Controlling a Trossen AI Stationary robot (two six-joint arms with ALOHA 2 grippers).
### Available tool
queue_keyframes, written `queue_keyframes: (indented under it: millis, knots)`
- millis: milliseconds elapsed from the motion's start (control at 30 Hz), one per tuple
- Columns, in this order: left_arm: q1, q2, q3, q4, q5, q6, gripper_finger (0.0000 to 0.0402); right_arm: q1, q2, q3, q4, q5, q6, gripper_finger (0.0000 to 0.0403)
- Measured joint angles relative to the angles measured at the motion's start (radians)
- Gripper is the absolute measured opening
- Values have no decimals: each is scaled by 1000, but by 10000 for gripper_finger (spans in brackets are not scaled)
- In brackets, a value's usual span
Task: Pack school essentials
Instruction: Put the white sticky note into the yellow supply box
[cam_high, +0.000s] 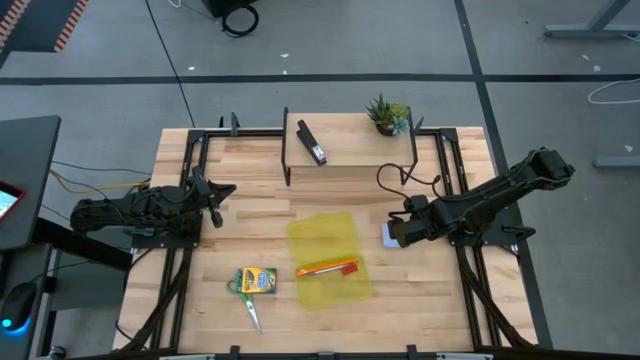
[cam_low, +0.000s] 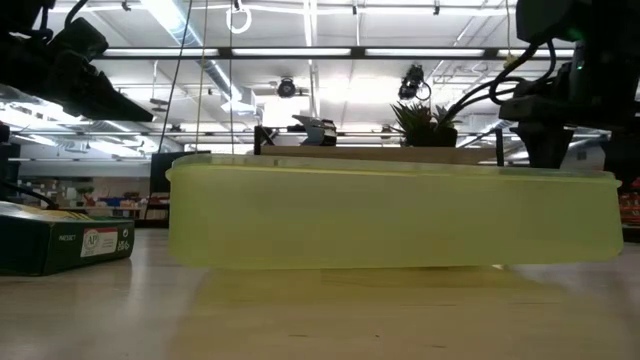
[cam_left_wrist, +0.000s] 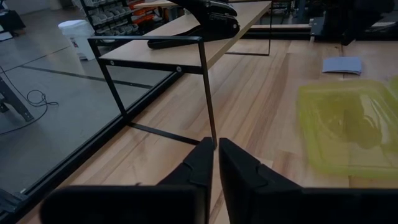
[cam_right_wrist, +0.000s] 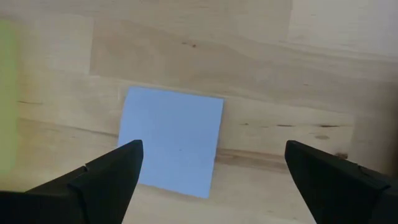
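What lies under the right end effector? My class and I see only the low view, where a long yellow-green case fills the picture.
Observer: A pale blue square notepad lies flat on the table, and the right end effector hangs open above it.
Operator: Is anything in the case yet?
Observer: Yes, from above the yellow case holds orange pencils.
Operator: And that green box at our left?
Observer: It is a crayon box lying partly over green-handled scissors.
Operator: Where is the left arm?
Observer: The left end effector is shut, near the table's left edge, facing the black rack.
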Motion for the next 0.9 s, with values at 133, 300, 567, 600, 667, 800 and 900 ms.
queue_keyframes:
  millis: [133,300,567,600,667,800,900]
  knots:
    - [0,0,0,0,0,0,39,0,0,0,0,0,0,400]
    - [0,0,0,0,0,0,33,0,0,0,6,0,15,400]
    - [0,0,0,0,0,0,32,0,0,0,11,27,37,400]
    - [0,0,0,0,0,0,34,0,0,0,11,27,37,400]
    - [0,0,0,0,0,0,37,0,0,0,11,26,37,400]
    - [0,0,0,0,0,0,39,0,0,0,11,26,35,400]
    - [0,0,0,0,0,0,36,0,0,0,11,25,33,400]
